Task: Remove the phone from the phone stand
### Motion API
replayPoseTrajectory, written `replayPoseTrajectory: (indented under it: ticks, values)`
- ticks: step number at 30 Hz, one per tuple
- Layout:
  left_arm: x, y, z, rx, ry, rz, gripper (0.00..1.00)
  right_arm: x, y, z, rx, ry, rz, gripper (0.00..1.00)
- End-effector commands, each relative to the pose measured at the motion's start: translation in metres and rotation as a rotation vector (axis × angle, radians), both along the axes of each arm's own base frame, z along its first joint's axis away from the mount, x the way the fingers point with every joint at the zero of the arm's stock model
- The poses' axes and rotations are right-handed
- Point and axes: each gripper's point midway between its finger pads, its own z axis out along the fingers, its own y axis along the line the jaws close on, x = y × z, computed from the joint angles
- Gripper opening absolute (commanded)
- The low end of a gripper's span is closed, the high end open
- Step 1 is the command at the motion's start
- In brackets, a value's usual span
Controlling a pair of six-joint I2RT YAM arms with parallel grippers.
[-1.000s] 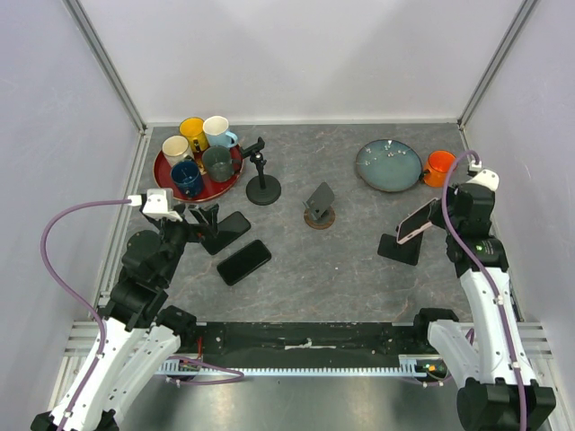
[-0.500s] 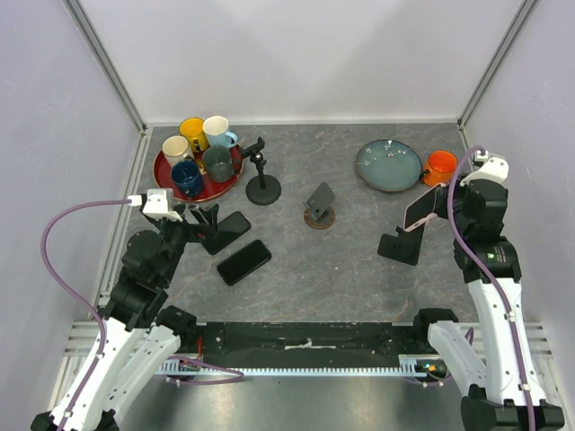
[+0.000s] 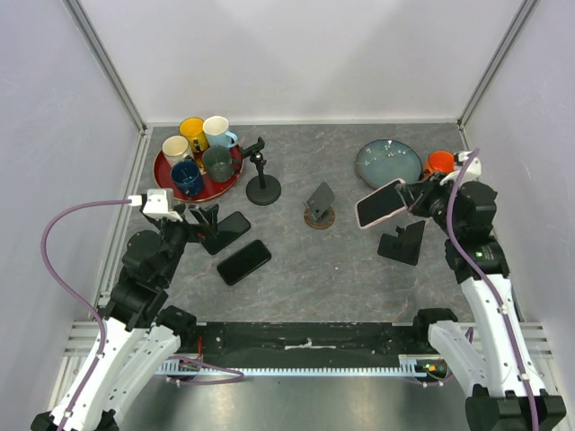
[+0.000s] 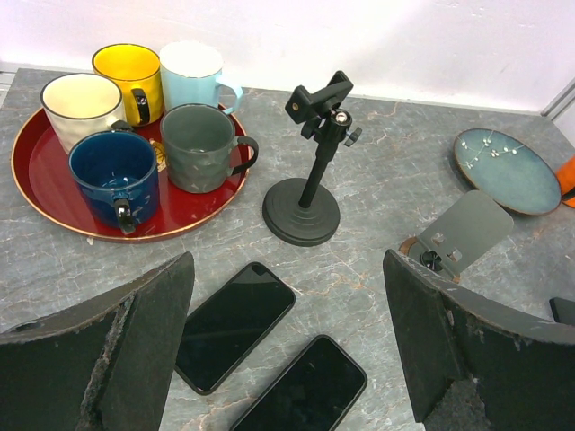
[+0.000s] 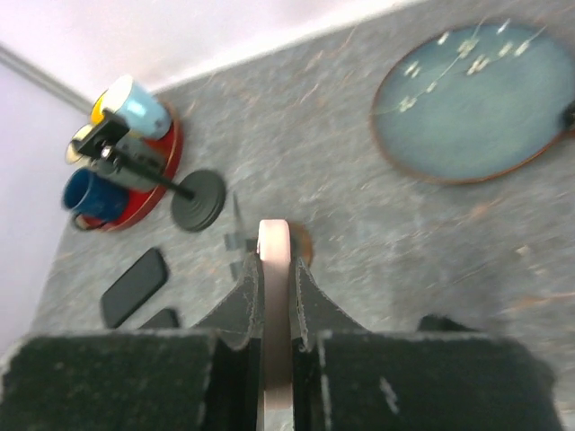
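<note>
With the right tool [image 3: 411, 195] clamped on the phone [image 3: 379, 204], held in the air above and clear of its stand [image 3: 402, 242], and the left tool [image 3: 199, 218] open, the lift-off appears done; next, lower the phone flat onto the tabletop [image 3: 341, 269].

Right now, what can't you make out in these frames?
- Pink-backed phone: right wrist view shows only its edge, blurred, between the right gripper's fingers.
- Black wedge phone stand: right wrist view, mostly behind those fingers.
- Orange mug: top view, partly behind the right arm.
- Nearer black phone: left wrist view, cut by the bottom edge.
</note>
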Motion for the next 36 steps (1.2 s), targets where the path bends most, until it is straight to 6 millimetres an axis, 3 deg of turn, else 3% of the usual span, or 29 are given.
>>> replayPoseTrajectory:
  ticks: [1, 2, 3, 4, 6, 7, 9, 10, 12, 13, 15, 16, 18, 19, 21, 23, 24, 25, 27, 28, 30, 36]
  values:
    - [0.001, -0.001, 0.011, -0.043, -0.04, 0.001, 0.92, 0.0, 0.052, 0.011, 0.27, -0.076, 0.206, 0.0]
    - [0.001, -0.001, 0.011, -0.042, -0.041, 0.002, 0.92, -0.001, 0.058, 0.007, 0.298, -0.071, 0.221, 0.0]
    - [0.001, 0.0, 0.012, -0.044, -0.041, 0.005, 0.92, -0.003, 0.064, -0.011, 0.334, -0.02, 0.228, 0.0]
    - [0.001, -0.001, 0.011, -0.043, -0.04, 0.004, 0.92, -0.005, 0.076, -0.006, 0.341, -0.054, 0.263, 0.0]
    - [0.001, 0.0, 0.011, -0.043, -0.04, 0.007, 0.92, -0.008, 0.089, -0.024, 0.348, -0.017, 0.282, 0.0]
    - [0.002, 0.0, 0.011, -0.041, -0.04, 0.007, 0.92, -0.014, 0.105, -0.026, 0.364, -0.014, 0.328, 0.0]
    - [0.002, 0.0, 0.011, -0.041, -0.039, 0.008, 0.92, -0.017, 0.117, -0.049, 0.393, 0.03, 0.338, 0.0]
    - [0.002, 0.0, 0.011, -0.041, -0.04, 0.01, 0.92, -0.024, 0.133, -0.046, 0.436, 0.02, 0.38, 0.0]
    - [0.002, 0.001, 0.01, -0.038, -0.036, 0.013, 0.92, -0.025, 0.143, -0.068, 0.455, 0.052, 0.373, 0.0]
    - [0.002, 0.001, 0.01, -0.038, -0.038, 0.013, 0.92, -0.032, 0.157, -0.066, 0.469, 0.037, 0.412, 0.0]
    - [0.002, 0.002, 0.01, -0.039, -0.039, 0.016, 0.92, -0.033, 0.169, -0.086, 0.46, 0.077, 0.409, 0.0]
    - [0.002, 0.001, 0.01, -0.038, -0.036, 0.016, 0.92, -0.038, 0.185, -0.093, 0.459, 0.088, 0.447, 0.0]
    - [0.002, 0.002, 0.01, -0.036, -0.037, 0.017, 0.92, -0.047, 0.204, -0.094, 0.493, 0.074, 0.487, 0.0]
    - [0.002, 0.002, 0.01, -0.036, -0.037, 0.016, 0.92, -0.048, 0.212, -0.107, 0.492, 0.104, 0.494, 0.0]
    - [0.002, 0.002, 0.01, -0.037, -0.04, 0.019, 0.92, -0.051, 0.225, -0.104, 0.529, 0.086, 0.517, 0.0]
    - [0.001, 0.002, 0.011, -0.039, -0.042, 0.019, 0.92, -0.056, 0.239, -0.12, 0.529, 0.119, 0.526, 0.0]
    - [0.001, 0.003, 0.012, -0.039, -0.044, 0.019, 0.92, -0.061, 0.246, -0.112, 0.572, 0.101, 0.55, 0.0]
    - [0.001, 0.003, 0.011, -0.039, -0.042, 0.019, 0.92, -0.061, 0.251, -0.123, 0.573, 0.125, 0.546, 0.0]
    - [0.001, 0.003, 0.011, -0.038, -0.041, 0.019, 0.92, -0.067, 0.265, -0.118, 0.614, 0.122, 0.578, 0.0]
    - [0.001, 0.003, 0.012, -0.039, -0.044, 0.019, 0.92, -0.067, 0.271, -0.13, 0.603, 0.148, 0.576, 0.0]
    - [0.001, 0.003, 0.011, -0.039, -0.044, 0.022, 0.92, -0.074, 0.282, -0.128, 0.629, 0.143, 0.601, 0.0]
    - [0.001, 0.004, 0.012, -0.041, -0.048, 0.023, 0.92, -0.081, 0.301, -0.153, 0.639, 0.194, 0.615, 0.0]
